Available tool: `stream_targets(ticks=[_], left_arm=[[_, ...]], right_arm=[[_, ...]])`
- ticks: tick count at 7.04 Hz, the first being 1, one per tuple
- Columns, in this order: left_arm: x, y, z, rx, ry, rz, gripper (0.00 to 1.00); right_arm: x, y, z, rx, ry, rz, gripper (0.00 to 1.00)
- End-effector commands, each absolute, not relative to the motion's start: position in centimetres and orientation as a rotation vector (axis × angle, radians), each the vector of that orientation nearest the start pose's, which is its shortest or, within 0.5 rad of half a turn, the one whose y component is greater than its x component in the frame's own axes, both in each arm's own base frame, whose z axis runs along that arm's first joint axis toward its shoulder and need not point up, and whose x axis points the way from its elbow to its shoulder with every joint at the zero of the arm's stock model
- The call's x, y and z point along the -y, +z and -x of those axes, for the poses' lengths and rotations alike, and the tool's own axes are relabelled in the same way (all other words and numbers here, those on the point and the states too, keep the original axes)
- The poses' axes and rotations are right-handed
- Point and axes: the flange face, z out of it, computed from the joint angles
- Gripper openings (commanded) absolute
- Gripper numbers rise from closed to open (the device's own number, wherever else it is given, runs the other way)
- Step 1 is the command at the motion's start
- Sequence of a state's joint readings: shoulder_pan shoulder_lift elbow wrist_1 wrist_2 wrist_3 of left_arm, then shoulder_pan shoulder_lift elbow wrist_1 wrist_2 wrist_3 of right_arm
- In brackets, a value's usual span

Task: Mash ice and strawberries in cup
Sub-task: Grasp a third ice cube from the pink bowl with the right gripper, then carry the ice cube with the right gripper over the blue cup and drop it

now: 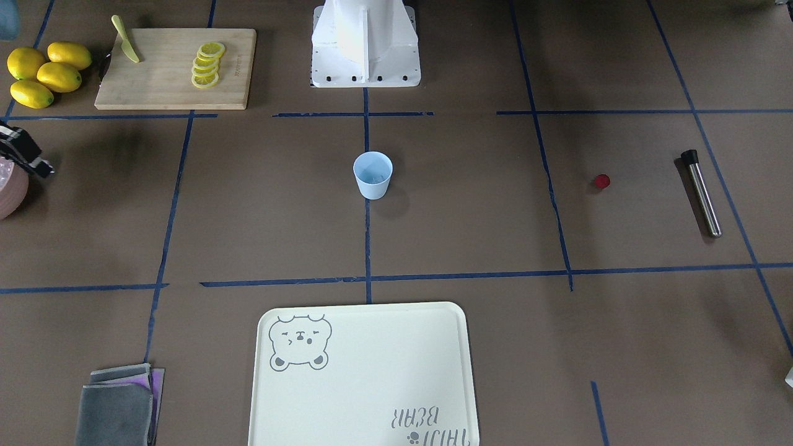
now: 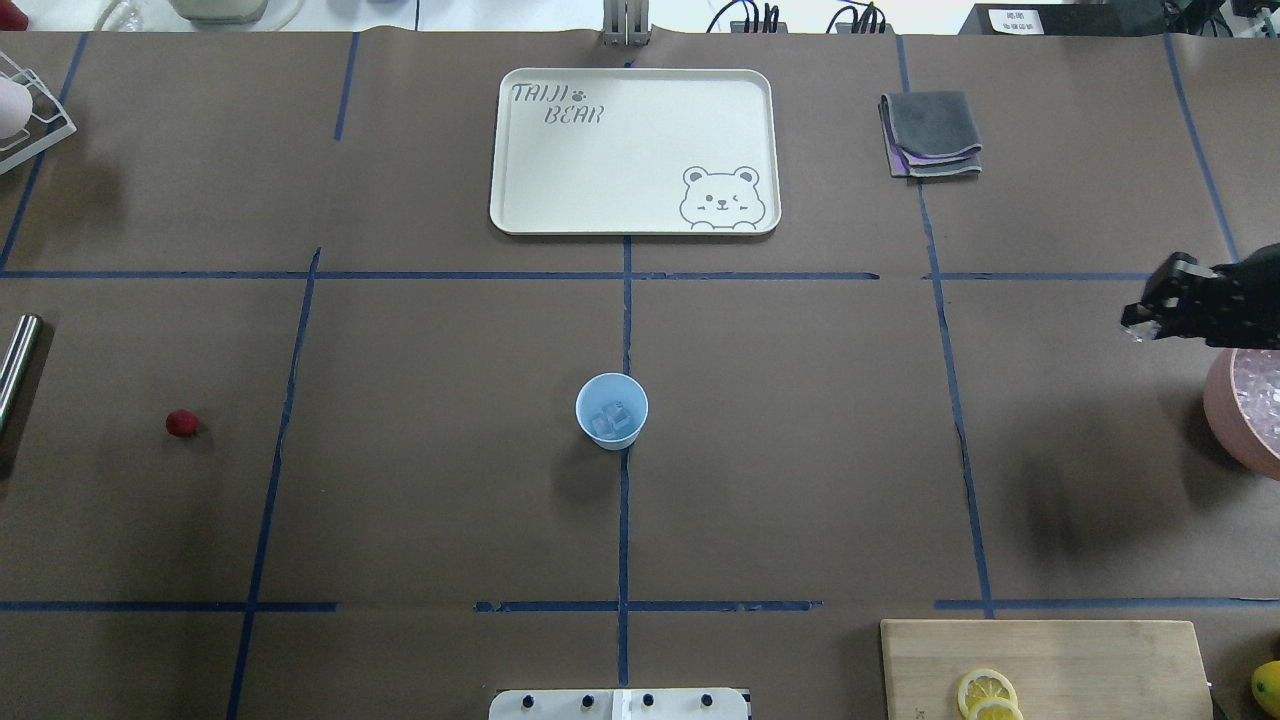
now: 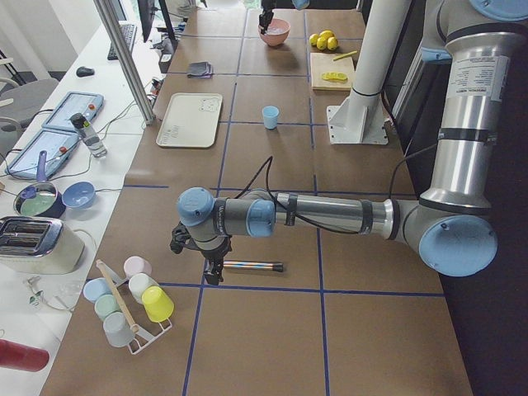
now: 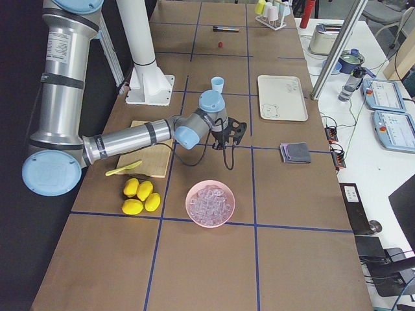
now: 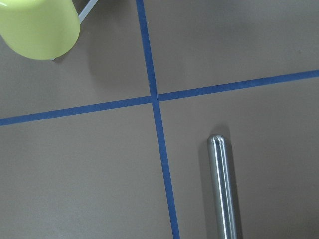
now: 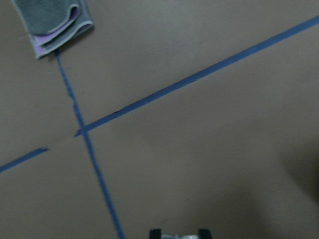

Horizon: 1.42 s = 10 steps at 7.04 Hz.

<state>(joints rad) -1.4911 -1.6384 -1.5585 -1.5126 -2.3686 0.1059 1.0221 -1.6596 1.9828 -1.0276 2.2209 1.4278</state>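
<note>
The pale-blue cup [image 2: 612,410] stands upright at the table's middle, with a few clear ice lumps [image 2: 610,421] inside; it also shows in the front view [image 1: 373,175]. The strawberry [image 2: 181,423] lies alone on the table at the left. My right gripper [image 2: 1140,325] hovers beside the pink bowl [image 2: 1222,415] of ice, its fingertips [image 6: 155,233] shut on a clear ice lump [image 6: 178,235]. My left gripper [image 3: 208,275] hangs over the end of a steel muddler [image 5: 222,189]; I cannot tell whether it is open or shut.
A cream bear tray [image 2: 520,150] lies at the far side, with a folded grey cloth [image 2: 932,133] to its right. A cutting board [image 1: 173,68] holds lemon slices and a knife, with lemons [image 1: 46,73] beside it. A rack of cups [image 3: 132,301] stands near the left arm.
</note>
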Motion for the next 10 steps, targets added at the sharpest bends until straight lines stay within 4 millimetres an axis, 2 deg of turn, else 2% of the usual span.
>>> stream_targets(ticks=[1,2,3,4,5,6,7,9,10], left_arm=[[52.4,63.5,2.0,-0.799,0.176,-0.008,1.00],[52.4,63.5,2.0,-0.799,0.174,-0.008,1.00],[52.4,63.5,2.0,-0.799,0.176,-0.008,1.00],[52.4,63.3,2.0,-0.799,0.176,-0.010,1.00],[52.5,63.2,2.0,-0.800,0.177,-0.013,1.00],[52.5,63.1,2.0,-0.800,0.177,-0.015,1.00],[52.6,62.9,2.0,-0.800,0.178,-0.019,1.00],[52.5,62.7,2.0,-0.799,0.180,-0.023,1.00],[52.5,62.7,2.0,-0.799,0.180,-0.023,1.00]], right_arm=[[43.5,33.0,28.1,1.172,0.621,0.154,0.03],[42.8,28.0,33.8,1.168,0.660,0.177,0.03],[41.0,22.5,40.2,1.120,0.667,0.181,0.03],[39.1,18.3,44.8,1.085,0.692,0.156,0.04],[38.5,16.5,48.5,1.084,0.723,0.156,0.04],[39.4,15.2,51.6,1.069,0.733,0.143,0.04],[38.5,15.0,53.6,1.060,0.729,0.119,0.03],[36.5,16.0,55.4,1.037,0.702,0.129,0.07],[36.2,16.0,55.7,1.035,0.697,0.132,0.12]])
